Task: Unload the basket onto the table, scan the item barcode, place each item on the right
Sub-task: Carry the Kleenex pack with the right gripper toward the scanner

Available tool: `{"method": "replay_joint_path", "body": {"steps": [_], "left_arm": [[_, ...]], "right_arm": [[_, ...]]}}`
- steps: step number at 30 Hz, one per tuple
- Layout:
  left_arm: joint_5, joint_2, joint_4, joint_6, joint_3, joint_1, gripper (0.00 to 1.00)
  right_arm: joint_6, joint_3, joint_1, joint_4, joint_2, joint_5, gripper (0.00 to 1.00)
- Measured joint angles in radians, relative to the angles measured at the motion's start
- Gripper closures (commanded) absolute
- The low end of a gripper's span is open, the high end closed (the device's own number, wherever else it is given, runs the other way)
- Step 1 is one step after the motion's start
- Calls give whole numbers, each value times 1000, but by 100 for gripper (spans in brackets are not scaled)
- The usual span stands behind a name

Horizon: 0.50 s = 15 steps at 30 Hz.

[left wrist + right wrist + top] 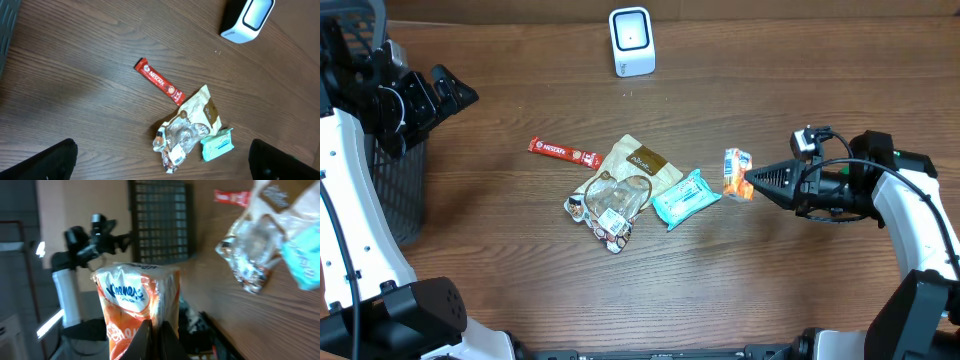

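My right gripper (752, 183) is shut on an orange-and-white tissue packet (737, 172), pinching its edge and holding it above the table right of the item pile. In the right wrist view the packet (136, 297) stands upright over the closed fingers (145, 340). The white barcode scanner (631, 41) stands at the back centre, well away from the packet, and also shows in the left wrist view as the scanner (248, 17). My left gripper (448, 90) hovers at the far left, open and holding nothing, with its fingertips (50, 162) far apart.
On the table lie a red Nescafe stick (563, 152), a tan pouch (642, 163) with a clear window and a teal wipes pack (685, 197). A black mesh basket (400, 190) stands at the left edge.
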Motion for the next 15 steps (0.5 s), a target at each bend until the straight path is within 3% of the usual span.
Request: {"method": "replay_joint_path", "body": {"steps": [15], "left_arm": [[0,0,1,0,0,0,0]], "right_arm": [[-224,0,0,-203,0,-70,96]]}}
